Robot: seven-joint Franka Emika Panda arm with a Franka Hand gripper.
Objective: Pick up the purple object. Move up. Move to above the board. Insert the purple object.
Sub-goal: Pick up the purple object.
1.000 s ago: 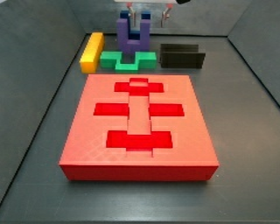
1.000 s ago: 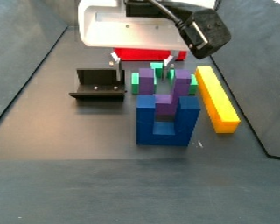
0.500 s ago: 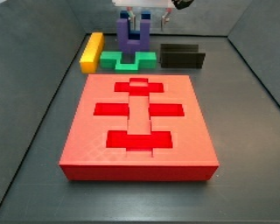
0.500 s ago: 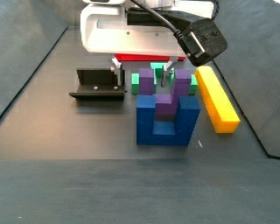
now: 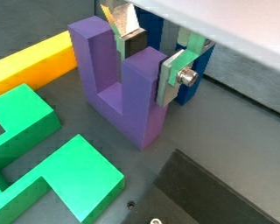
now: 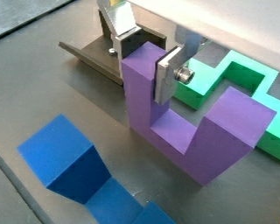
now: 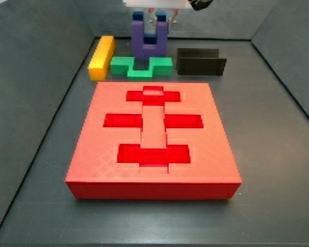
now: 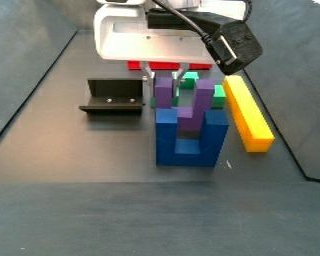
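Note:
The purple object is a U-shaped block standing with its prongs up on the dark floor, also seen in a wrist view and in both side views. My gripper is straight above it, with one prong between the silver fingers. The pads press on that prong's two sides. The gripper also shows in both side views. The red board lies flat nearer the front, and only its far end shows behind the gripper in a side view.
A blue U-shaped block stands right by the purple one. A green block and a yellow bar lie next to it. The dark fixture stands to one side.
The gripper has come down a little around the purple prong. The purple object has shifted slightly toward the dark fixture, and the other blocks stay where they were.

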